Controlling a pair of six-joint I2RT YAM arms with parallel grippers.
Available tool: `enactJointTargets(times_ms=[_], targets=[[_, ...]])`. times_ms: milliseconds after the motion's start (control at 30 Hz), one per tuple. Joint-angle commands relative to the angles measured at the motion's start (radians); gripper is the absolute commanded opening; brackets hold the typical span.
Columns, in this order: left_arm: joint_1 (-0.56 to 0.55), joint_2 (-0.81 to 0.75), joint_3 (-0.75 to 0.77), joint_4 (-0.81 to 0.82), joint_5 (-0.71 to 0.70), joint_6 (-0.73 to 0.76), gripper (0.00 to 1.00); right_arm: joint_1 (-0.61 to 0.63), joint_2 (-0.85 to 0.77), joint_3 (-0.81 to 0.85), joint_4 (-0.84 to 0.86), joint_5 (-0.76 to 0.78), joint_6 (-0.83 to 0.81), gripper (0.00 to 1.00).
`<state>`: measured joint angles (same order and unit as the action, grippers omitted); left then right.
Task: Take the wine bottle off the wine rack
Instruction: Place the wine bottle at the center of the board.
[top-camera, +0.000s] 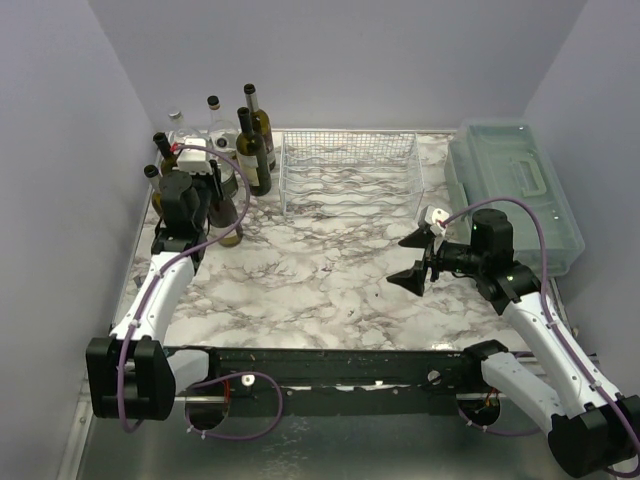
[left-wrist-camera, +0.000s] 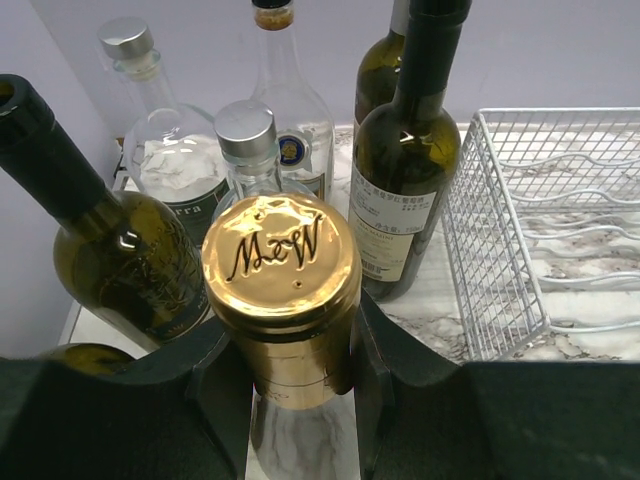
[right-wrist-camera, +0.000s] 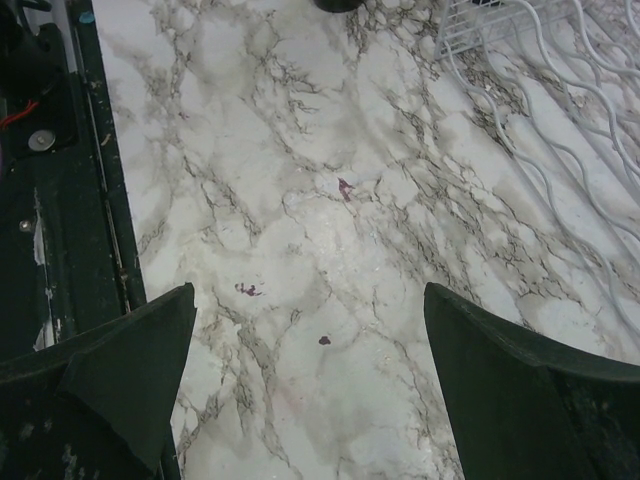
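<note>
At the table's far left, the left gripper (left-wrist-camera: 300, 352) is clamped on the gold-capped neck of the wine bottle (left-wrist-camera: 282, 262). The bottle stands upright among other bottles (left-wrist-camera: 405, 170), just left of the white wine rack (top-camera: 350, 175) and off it. Its base seems to rest on the marble table (top-camera: 300, 275), though the arm partly hides it. The right gripper (top-camera: 420, 258) hovers over bare marble, fingers wide apart.

Gold-capped wine bottle (left-wrist-camera: 282, 268), white wine rack (top-camera: 350, 180), grey-veined white marble table (top-camera: 300, 275), pale green box (top-camera: 515, 190).
</note>
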<state>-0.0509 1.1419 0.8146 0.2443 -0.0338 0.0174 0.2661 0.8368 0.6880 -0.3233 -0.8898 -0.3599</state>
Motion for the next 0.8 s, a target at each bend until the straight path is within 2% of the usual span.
enactJointTargets(times_ms=[0,400,467,567,767], targets=[[0.027,-0.014,0.122,0.233,0.024,0.001,0.0,-0.007,-0.005,-0.014,-0.003,0.021,-0.013,0.99],[0.042,0.023,0.149,0.231,0.028,0.005,0.01,-0.007,-0.005,-0.014,-0.002,0.028,-0.016,0.99],[0.042,0.024,0.144,0.231,0.009,0.0,0.18,-0.007,-0.006,-0.015,-0.002,0.029,-0.016,0.99],[0.042,0.024,0.138,0.231,-0.005,0.0,0.35,-0.007,-0.007,-0.014,-0.002,0.032,-0.017,0.99],[0.042,0.015,0.144,0.23,-0.006,-0.008,0.56,-0.007,-0.007,-0.016,0.0,0.035,-0.019,0.99]])
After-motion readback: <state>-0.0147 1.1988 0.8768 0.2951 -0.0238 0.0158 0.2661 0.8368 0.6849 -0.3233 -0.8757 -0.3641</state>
